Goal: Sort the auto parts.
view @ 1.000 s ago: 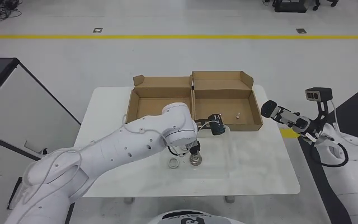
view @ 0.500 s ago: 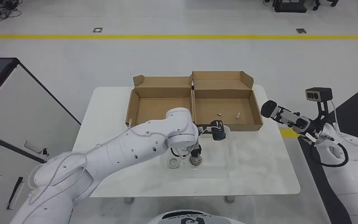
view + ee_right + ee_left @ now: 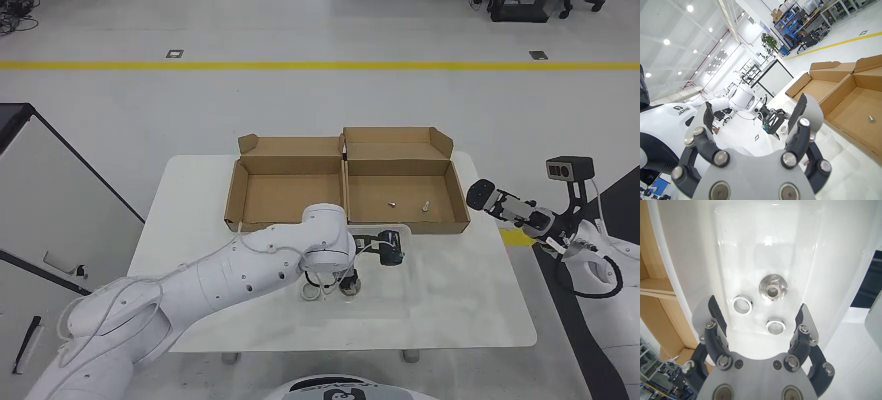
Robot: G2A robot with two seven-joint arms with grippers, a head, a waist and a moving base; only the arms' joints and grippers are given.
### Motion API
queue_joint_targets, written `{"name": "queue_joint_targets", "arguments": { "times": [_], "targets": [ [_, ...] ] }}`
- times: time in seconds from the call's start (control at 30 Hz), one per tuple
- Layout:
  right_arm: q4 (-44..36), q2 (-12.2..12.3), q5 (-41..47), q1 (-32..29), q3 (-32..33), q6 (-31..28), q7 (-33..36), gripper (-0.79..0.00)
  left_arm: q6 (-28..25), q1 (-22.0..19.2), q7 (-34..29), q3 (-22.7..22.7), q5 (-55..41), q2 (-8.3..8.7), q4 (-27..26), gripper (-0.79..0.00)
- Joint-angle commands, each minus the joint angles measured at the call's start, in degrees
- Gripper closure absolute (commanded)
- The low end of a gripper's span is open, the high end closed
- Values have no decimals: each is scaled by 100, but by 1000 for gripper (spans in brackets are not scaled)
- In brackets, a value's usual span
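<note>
Left wrist view: left gripper (image 3: 757,306), spread wide, hangs over the small collar (image 3: 775,327); a sloppy close could knock the larger collar (image 3: 742,307) or hub (image 3: 773,290) (all lie close).

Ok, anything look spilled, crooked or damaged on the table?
Nothing stands out. Both rings and the flange lie flat inside the tray, and two bolts sit in the box.
</note>
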Motion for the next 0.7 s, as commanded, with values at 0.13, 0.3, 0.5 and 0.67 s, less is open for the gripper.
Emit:
{"name": "queue_joint_targets", "arguments": {
  "times": [0.13,0.3,0.5,0.67],
  "targets": [
    [0,0,0,0,0,0,0,-785,-80,60,49,-16,59,-18,44,-443],
    [0,0,0,0,0,0,0,-785,-171,145,31,1,30,-29,161,-471],
    [0,0,0,0,0,0,0,-785,-220,209,37,19,19,-65,278,-486],
    [0,0,0,0,0,0,0,-785,-199,255,50,39,3,-109,345,-400]
  ]
}}
